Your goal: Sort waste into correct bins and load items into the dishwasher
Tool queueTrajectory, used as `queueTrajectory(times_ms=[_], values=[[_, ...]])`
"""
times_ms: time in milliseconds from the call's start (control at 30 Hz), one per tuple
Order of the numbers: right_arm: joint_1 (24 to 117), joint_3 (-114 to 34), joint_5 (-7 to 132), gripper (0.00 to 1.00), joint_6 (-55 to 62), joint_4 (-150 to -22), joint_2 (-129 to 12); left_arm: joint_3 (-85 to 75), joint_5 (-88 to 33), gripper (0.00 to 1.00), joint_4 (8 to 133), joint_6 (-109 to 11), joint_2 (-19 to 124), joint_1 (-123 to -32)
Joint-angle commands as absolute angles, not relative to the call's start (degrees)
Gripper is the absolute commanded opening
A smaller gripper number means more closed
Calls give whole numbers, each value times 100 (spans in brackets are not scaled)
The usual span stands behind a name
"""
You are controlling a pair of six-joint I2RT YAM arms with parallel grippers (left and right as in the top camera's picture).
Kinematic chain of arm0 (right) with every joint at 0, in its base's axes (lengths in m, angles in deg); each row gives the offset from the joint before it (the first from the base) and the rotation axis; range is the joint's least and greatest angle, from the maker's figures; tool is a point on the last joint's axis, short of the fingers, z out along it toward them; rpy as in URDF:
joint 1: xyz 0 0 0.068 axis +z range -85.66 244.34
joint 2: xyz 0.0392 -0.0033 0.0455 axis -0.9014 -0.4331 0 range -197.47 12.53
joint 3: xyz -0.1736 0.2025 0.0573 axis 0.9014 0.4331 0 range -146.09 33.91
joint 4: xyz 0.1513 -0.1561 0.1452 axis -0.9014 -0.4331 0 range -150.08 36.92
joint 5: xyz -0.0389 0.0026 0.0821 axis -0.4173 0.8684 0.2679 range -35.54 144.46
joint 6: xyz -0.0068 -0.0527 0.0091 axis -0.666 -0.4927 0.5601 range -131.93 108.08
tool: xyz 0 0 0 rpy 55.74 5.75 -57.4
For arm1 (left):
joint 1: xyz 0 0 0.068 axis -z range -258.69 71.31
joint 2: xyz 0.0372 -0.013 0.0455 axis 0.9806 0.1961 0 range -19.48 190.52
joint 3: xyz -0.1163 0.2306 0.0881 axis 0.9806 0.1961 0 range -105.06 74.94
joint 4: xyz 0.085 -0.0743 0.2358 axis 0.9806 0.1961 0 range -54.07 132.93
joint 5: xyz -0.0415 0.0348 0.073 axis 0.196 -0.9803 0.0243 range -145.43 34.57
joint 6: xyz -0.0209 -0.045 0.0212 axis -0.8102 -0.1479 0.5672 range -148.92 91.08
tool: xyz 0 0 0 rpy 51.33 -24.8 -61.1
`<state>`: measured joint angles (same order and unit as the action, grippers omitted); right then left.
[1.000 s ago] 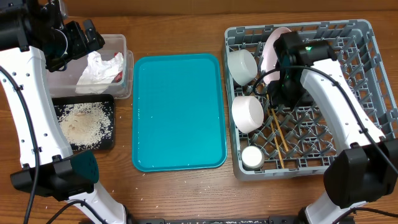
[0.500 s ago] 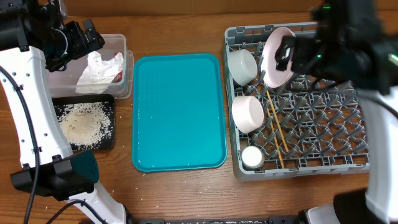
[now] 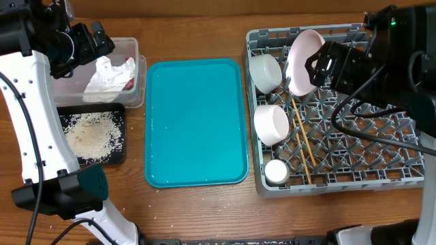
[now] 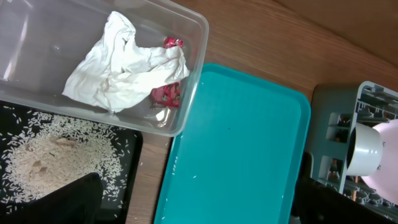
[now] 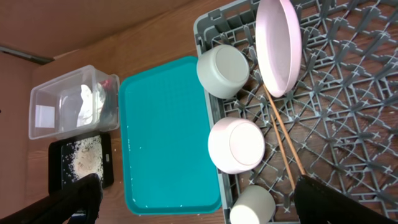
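The grey dish rack (image 3: pixel 327 187) holds a pink plate (image 3: pixel 303 61) on edge, two white bowls (image 3: pixel 266 71) (image 3: pixel 271 124), a small white cup (image 3: pixel 276 171) and two chopsticks (image 3: pixel 303 146). My right gripper (image 3: pixel 320 68) hangs high over the rack's back, open and empty; its fingers (image 5: pixel 205 211) are spread wide. The clear tub (image 3: pixel 136 47) holds the white napkin (image 3: pixel 109 76) and the red wrapper (image 4: pixel 165 93). The black tray (image 3: pixel 121 156) holds rice (image 3: pixel 88 133). My left gripper (image 3: pixel 95 37) is open and empty above the tub, jaws wide (image 4: pixel 199 211).
A large teal tray (image 3: pixel 196 122) lies between the bins and the rack, with a few stray grains along its edges. A few grains also lie on the wooden table in front of it. The rack's right half has bare pegs.
My right arm has lifted up and to the right, away from the rack. The pink plate now stands alone on edge among the pegs. The left arm has not moved.
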<state>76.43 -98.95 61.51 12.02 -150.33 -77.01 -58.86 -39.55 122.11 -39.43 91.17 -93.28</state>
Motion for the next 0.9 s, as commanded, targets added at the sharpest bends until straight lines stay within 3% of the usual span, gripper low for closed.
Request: queueTrajectory(times_ms=[0, 167, 300, 633, 867], values=[[7657, -9921, 5499, 100, 1178, -14946, -7697, -5947, -3931, 100, 12211, -3857, 9110, -9293], [7657, -9611, 5237, 100, 146, -14233, -7310, -5947, -3931, 100, 12211, -3860, 9108, -9291], [7554, -8402, 5237, 100, -322, -13112, -6586, -5947, -3931, 100, 12211, -3857, 9108, -9291], [6677, -2953, 5449, 100, -346, -8992, -3686, -5947, -3931, 100, 12211, -3857, 9108, -9289], [6607, 177, 5589, 100, -343, -6850, -1603, -5947, -3931, 100, 12211, -3857, 9108, -9291]])
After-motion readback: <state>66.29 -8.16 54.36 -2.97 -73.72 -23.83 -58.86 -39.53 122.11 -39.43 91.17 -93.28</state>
